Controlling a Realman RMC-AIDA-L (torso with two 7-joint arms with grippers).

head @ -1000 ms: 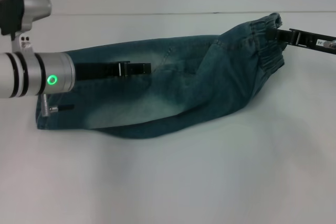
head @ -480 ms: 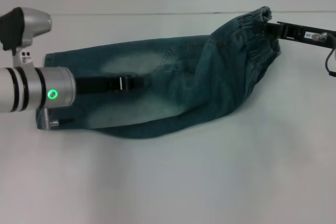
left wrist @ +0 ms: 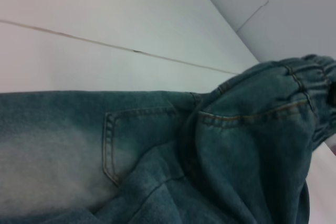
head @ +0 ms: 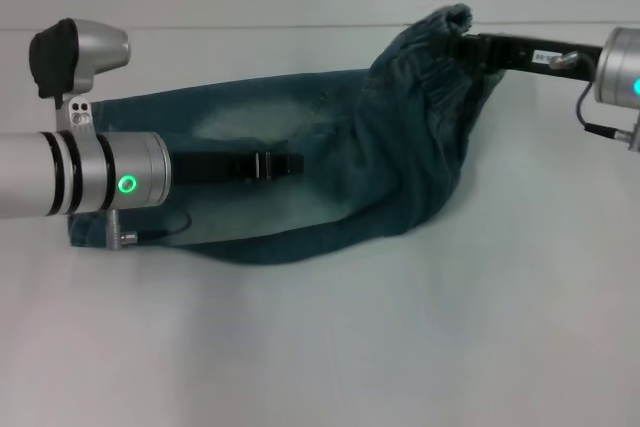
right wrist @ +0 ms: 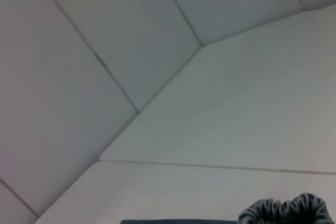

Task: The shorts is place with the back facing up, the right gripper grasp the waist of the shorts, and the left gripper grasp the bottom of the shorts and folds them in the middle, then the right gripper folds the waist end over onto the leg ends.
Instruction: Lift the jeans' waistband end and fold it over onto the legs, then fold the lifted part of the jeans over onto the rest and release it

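Blue faded-wash denim shorts point(head: 330, 182), already doubled lengthwise, lie as a long band across the white worktop point(head: 330, 347), running from 9 o'clock towards 2 o'clock in the head view. The right hand point(head: 468, 47), black and two-fingered on a dark arm with a small white label, is clenched on the puckered elastic waist point(head: 445, 27) at about 1 o'clock and holds it lifted off the worktop, so the cloth hangs in a slack drape beneath it; this lift is presumably what lets the waist end travel over the legs. The left hand point(head: 285, 164), black on a silver cylindrical wrist with a green ring light, lies flat over the middle of the band, pointing towards 3 o'clock; whether its fingers are parted or closed cannot be told. It likely serves to grip the cloth. The leg ends point(head: 95, 232) rest at 9 o'clock, partly hidden by the silver wrist. One pointed back pocket point(left wrist: 139, 145) shows in the left wrist view. The left arm itself lies across the landing area, and appears to be the only obstacle to the fold.
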